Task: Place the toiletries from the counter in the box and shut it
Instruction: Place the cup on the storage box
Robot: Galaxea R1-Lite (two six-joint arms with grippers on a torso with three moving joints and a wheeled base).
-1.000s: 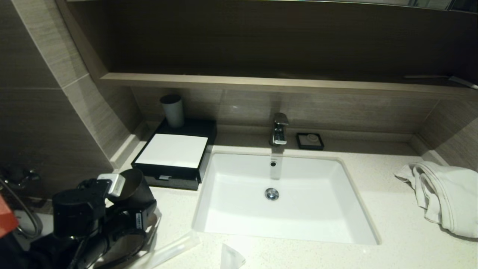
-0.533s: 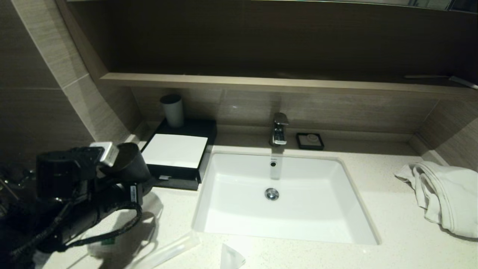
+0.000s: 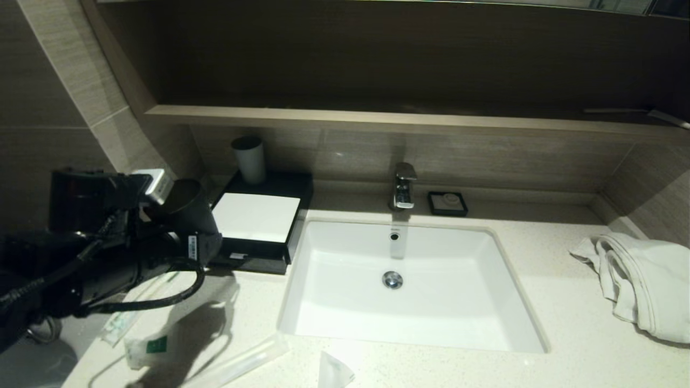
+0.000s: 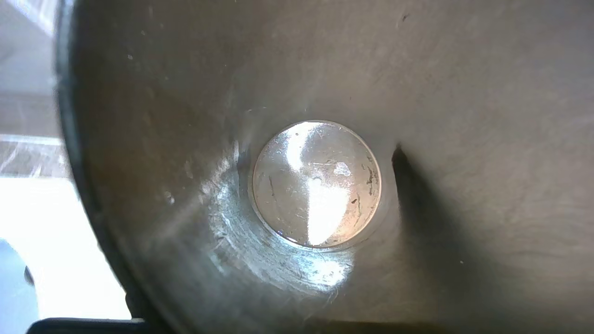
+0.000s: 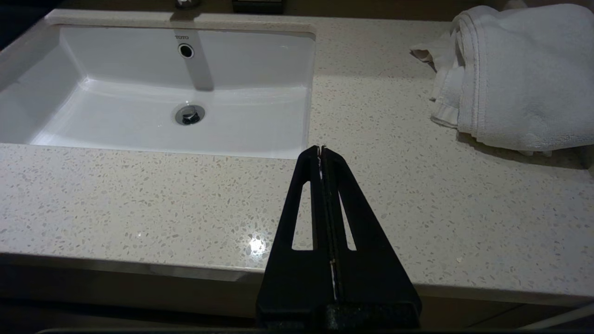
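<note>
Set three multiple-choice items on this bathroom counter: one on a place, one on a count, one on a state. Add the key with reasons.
1. Where does the white towel lie?
A on the shelf
B on the counter, right of the sink
C on the floor

2. How many cups show?
A one
B two
C four

3. What does the left gripper hold?
A nothing
B a packet
C a dark cup

Key: B, the towel lies bunched on the stone right of the basin. B, a grey cup stands on the back of the box, and another is gripped. C, the wrist view looks straight into the cup. The right gripper is parked, shut.
</note>
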